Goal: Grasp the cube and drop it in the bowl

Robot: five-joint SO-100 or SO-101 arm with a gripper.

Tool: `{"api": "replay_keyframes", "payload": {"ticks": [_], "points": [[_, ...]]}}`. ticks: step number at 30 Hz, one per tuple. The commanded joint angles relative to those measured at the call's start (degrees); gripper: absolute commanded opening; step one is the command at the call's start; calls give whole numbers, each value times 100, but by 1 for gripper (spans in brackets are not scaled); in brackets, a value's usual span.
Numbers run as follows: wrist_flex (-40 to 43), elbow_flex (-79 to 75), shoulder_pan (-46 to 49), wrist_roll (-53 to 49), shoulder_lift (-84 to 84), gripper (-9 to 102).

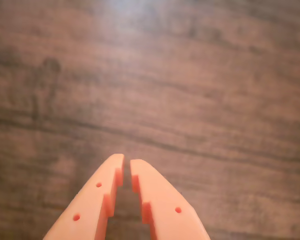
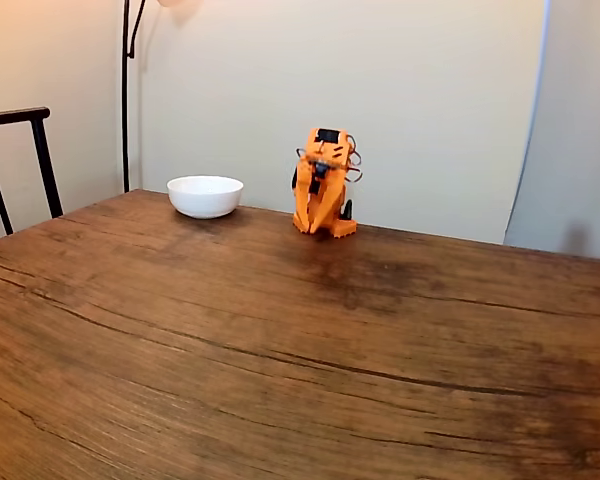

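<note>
My orange gripper [image 1: 127,160] enters the wrist view from the bottom edge. Its two fingers stand shut, with only a thin slit between the tips and nothing held. Below it lies bare brown wood. In the fixed view the orange arm [image 2: 323,185] sits folded at the far side of the table. The white bowl [image 2: 205,195] stands on the table just left of the arm, about a hand's width away. The cube is out of view.
The wooden table [image 2: 280,340] stretches wide toward the camera in front of the arm. A dark chair back [image 2: 20,150] stands at the left edge, and a lamp pole [image 2: 126,90] rises behind the bowl against the wall.
</note>
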Motion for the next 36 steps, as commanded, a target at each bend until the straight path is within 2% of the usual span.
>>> {"api": "replay_keyframes", "payload": {"ticks": [1,6,18,36], "points": [[712,-35,-26,-9,9,-1],[1758,-35,-26,-9,53,-1],[2874,-35,44,9,53,-1],[2900,-35,44,70,35,-1]]}}
